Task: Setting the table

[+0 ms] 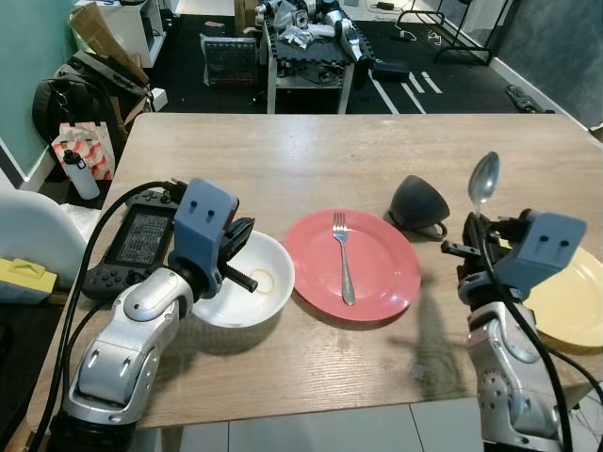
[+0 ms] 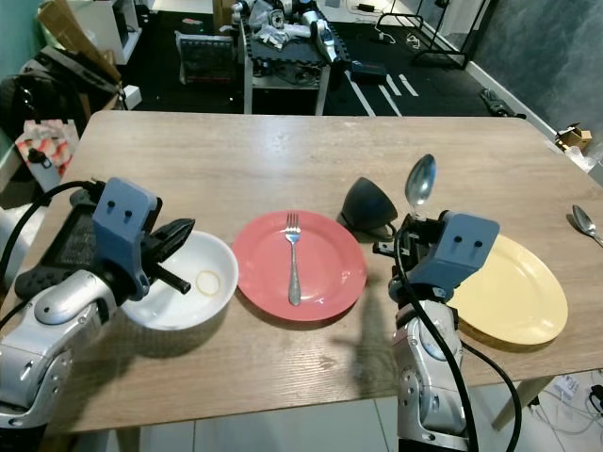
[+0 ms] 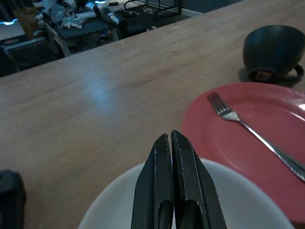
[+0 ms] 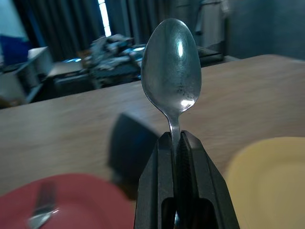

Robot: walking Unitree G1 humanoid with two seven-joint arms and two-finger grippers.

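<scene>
My right gripper (image 4: 174, 136) is shut on a silver spoon (image 1: 483, 181) and holds it upright, bowl up, above the table between the red plate (image 1: 382, 282) and the yellow plate (image 1: 575, 306). A fork (image 1: 343, 254) lies on the red plate. A dark cup (image 1: 417, 203) lies tipped on its side just behind that plate. My left gripper (image 3: 170, 139) is shut with nothing in it, over the white bowl (image 1: 273, 259) left of the red plate. A second spoon (image 2: 586, 224) lies at the table's far right.
A black handheld game console (image 1: 132, 240) lies on the table left of the bowl. Beyond the table's far edge stand a cluttered rack (image 1: 306, 42), bags and boxes on a dark floor. The far half of the wooden table (image 1: 330, 151) is bare.
</scene>
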